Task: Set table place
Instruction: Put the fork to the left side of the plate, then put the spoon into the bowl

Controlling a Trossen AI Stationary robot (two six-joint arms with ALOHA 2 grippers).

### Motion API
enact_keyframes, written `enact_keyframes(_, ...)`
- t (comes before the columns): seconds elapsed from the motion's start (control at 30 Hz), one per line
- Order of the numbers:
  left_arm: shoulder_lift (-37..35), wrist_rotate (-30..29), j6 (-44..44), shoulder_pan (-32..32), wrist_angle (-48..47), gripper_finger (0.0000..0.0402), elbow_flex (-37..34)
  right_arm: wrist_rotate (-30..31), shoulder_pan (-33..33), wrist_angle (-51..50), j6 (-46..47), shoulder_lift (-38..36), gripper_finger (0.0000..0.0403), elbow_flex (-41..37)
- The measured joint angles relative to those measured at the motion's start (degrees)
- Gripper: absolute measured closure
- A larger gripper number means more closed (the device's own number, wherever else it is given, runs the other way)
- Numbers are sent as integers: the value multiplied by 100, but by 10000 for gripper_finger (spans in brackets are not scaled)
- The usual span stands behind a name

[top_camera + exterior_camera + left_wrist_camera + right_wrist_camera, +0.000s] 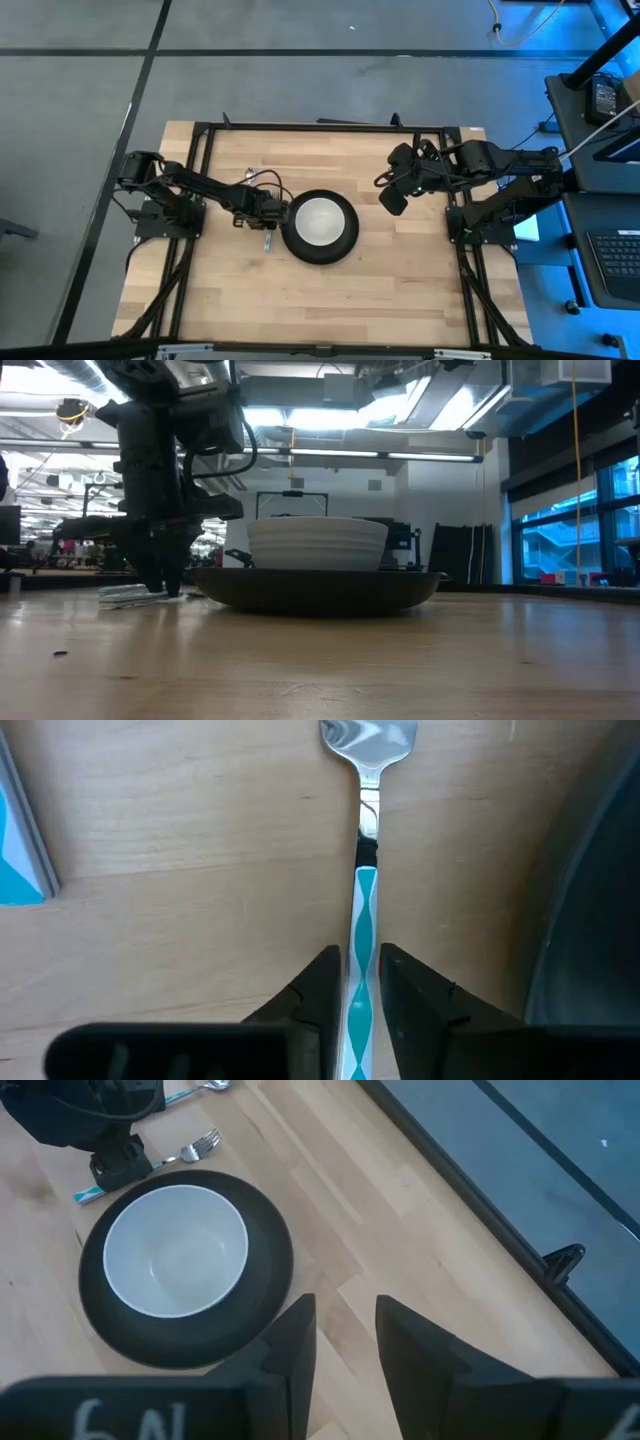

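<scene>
Black plate (320,227) w/ white bowl (319,220) inside sits mid table (400,290); bare wood all round, esp. near side.

Left end effector (272,210) is down at the plate's left rim, fingers (318,985) open around the fork's blue handle. Left wrist view shows the neck flat on the wood. Right wrist view shows the spoon (196,1090) further left.

Right end effector (392,198) is raised right of the plate, fingers spread, holding nothing.
</scene>
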Motion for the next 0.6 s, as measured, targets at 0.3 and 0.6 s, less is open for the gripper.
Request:
enact_keyframes(0.3, 0, 5, -19, 0, 33, 326, 0, -1, 1, -1, -4, 0, 295, 0)
enact_keyframes(0.6, -70, 179, 50, 25, 36, 327, -7, -1, 0, -1, -4, 2, 295, 0)
